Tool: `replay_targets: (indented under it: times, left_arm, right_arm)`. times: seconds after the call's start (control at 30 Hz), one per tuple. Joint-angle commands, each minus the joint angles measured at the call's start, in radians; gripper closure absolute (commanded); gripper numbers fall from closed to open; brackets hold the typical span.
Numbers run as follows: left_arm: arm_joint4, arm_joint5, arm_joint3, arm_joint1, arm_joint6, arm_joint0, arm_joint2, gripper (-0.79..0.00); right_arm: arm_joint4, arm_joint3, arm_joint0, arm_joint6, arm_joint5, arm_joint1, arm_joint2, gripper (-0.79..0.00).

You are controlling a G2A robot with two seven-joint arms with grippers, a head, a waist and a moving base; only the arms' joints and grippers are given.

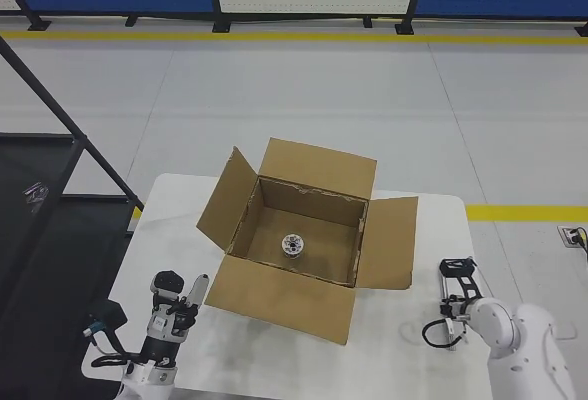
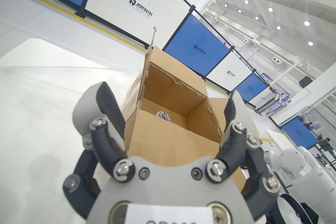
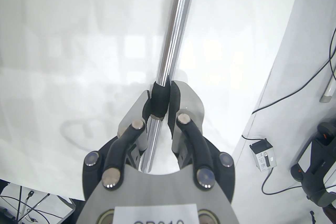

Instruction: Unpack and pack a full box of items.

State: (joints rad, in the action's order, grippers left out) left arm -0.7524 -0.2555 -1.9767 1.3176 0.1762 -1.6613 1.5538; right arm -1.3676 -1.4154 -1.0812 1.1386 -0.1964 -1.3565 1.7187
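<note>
An open cardboard box [image 1: 292,297] stands in the middle of the white table [image 1: 414,350], all flaps folded outward. On its floor lies one small round metal part [image 1: 291,244], also seen over the near wall of the box [image 2: 170,143] as the same round part [image 2: 163,115]. My left gripper [image 1: 184,287] sits at the table's front left corner, pointing at the box, open [image 2: 170,108] and holding nothing. My right gripper [image 1: 458,272] is low over the table's front right, to the right of the box. It is closing around a shiny metal rod [image 3: 178,25] at its black band [image 3: 159,100].
A black metal frame [image 1: 54,190] stands against the table's left side. To the right, past the table edge, cables and a small power adapter [image 3: 262,156] lie on the floor. Bare table lies ahead of the rod.
</note>
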Motion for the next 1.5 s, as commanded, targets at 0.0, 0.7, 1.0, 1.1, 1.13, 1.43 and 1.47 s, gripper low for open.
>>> replay_targets:
  times: [0.0, 0.7, 1.0, 1.1, 1.13, 1.43, 1.47]
  left_arm:
    - [0.000, 0.000, 0.000, 0.000, 0.000, 0.000, 0.000, -0.785]
    - [0.000, 0.000, 0.000, 0.000, 0.000, 0.000, 0.000, -0.785]
    - [0.000, 0.000, 0.000, 0.000, 0.000, 0.000, 0.000, -0.785]
    - [0.000, 0.000, 0.000, 0.000, 0.000, 0.000, 0.000, -0.785]
    - [0.002, 0.001, 0.000, 0.000, 0.000, 0.000, 0.001, -0.785]
    - [0.058, -0.022, 0.002, -0.001, 0.050, -0.050, 0.062, -0.785]
    - [0.063, -0.026, 0.001, -0.001, 0.053, -0.053, 0.066, -0.785]
  right_arm:
    - [-0.006, 0.006, 0.003, 0.004, 0.006, 0.002, -0.007, -0.157]
    - [0.375, -0.490, -0.159, -0.260, 0.126, 0.008, 0.103, 0.000]
    - [0.454, -0.862, -0.379, -0.634, 0.064, -0.013, -0.089, 0.000]
    - [0.330, -0.838, -0.343, -0.620, 0.039, -0.013, -0.236, 0.000]
    - [0.288, -0.818, -0.316, -0.619, 0.048, -0.015, -0.289, 0.000]
    - [0.157, -0.451, 0.066, -0.590, 0.229, -0.067, -0.640, 0.000]
    - [0.143, -0.400, 0.104, -0.603, 0.249, -0.074, -0.666, 0.000]
